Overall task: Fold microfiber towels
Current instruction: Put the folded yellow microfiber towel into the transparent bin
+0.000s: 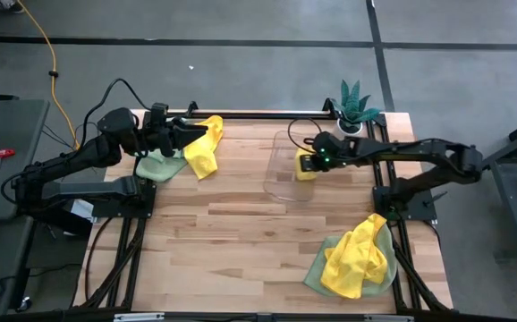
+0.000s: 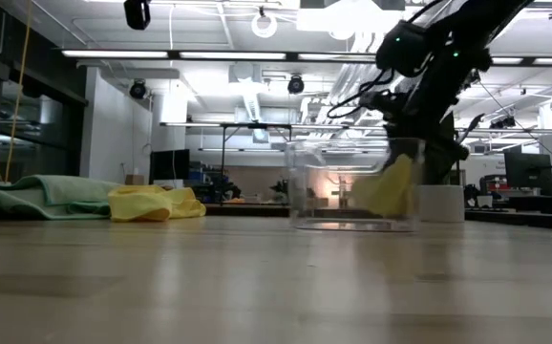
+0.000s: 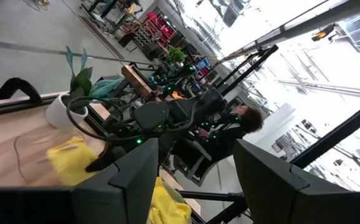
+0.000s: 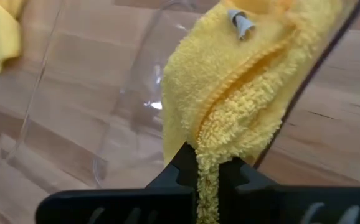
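My right gripper (image 1: 308, 163) is shut on a folded yellow microfiber towel (image 4: 230, 87) and holds it in a clear plastic bin (image 1: 287, 165) at the middle far part of the table. Through the bin's wall (image 2: 352, 186) the low view shows this towel (image 2: 392, 186). My left gripper (image 1: 191, 134) stands open and level, high over the far left corner, with nothing between its fingers (image 3: 124, 180). Below it a yellow towel (image 1: 207, 150) and a green towel (image 1: 158, 166) lie crumpled on the table. My right gripper pinches the folded edge (image 4: 208, 165) of the yellow towel between its two fingers, several layers thick. The fingers slant down from the table's right side. The towel hangs below them inside the clear bin, next to its right wall (image 4: 317, 68); whether its lower end rests on the bin's floor I cannot tell.
A heap of a yellow towel (image 1: 355, 255) on a green towel (image 1: 317, 268) lies at the near right corner. A small potted plant (image 1: 355, 107) stands at the far right edge. Bare wood (image 1: 223, 241) stretches across the middle and near left.
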